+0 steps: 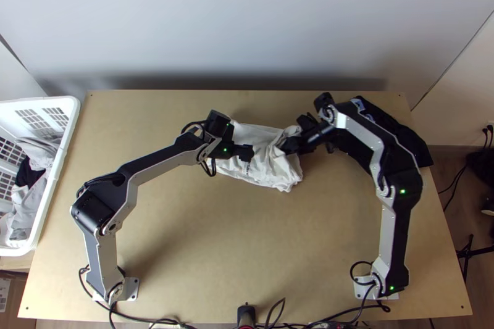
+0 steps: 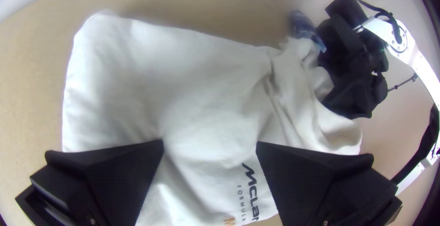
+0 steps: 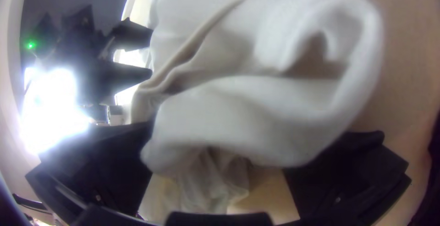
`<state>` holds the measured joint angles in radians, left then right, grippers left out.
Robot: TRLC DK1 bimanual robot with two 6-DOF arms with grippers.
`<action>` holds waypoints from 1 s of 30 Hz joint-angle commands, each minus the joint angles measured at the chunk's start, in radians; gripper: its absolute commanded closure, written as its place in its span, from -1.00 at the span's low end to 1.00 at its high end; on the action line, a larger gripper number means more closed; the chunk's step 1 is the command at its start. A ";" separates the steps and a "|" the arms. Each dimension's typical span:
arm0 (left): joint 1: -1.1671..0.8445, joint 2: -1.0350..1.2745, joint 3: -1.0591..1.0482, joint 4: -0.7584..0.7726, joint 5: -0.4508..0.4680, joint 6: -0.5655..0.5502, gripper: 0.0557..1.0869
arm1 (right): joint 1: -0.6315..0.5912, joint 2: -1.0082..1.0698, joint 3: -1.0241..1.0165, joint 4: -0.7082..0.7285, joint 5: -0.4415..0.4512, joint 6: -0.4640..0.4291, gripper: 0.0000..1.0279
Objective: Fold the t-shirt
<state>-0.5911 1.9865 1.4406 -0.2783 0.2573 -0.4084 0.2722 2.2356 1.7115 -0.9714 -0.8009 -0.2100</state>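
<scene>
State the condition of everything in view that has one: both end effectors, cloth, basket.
Shirt: flat over much of its area, bunched at one end
Left end effector: open, over the shirt
Right end effector: open, at the bunched end
Dark cloth: on the table, partly covered by an arm
Basket: open-topped, holding clothes
Clothes: bunched

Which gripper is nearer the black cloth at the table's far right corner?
Right. Right gripper: at the white t-shirt's right end, left of the cloth. Left gripper: over the shirt, farther left.
</scene>
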 commanded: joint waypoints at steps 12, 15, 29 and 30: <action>0.014 -0.015 -0.011 -0.002 -0.003 -0.009 -0.91 | 0.117 0.061 0.105 -0.007 -0.024 0.058 0.95; 0.017 -0.023 -0.016 -0.002 -0.003 -0.009 -0.91 | 0.111 0.019 0.105 -0.023 -0.017 0.046 0.95; 0.036 -0.040 -0.023 -0.002 -0.001 -0.017 -0.91 | 0.055 -0.220 0.148 -0.053 0.014 0.054 0.95; 0.036 -0.041 -0.023 -0.002 -0.001 -0.018 -0.91 | 0.050 -0.228 0.152 -0.059 0.014 0.054 0.96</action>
<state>-0.5598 1.9499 1.4193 -0.2756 0.2573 -0.4225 0.3485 2.0865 1.8359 -1.0077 -0.7891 -0.1574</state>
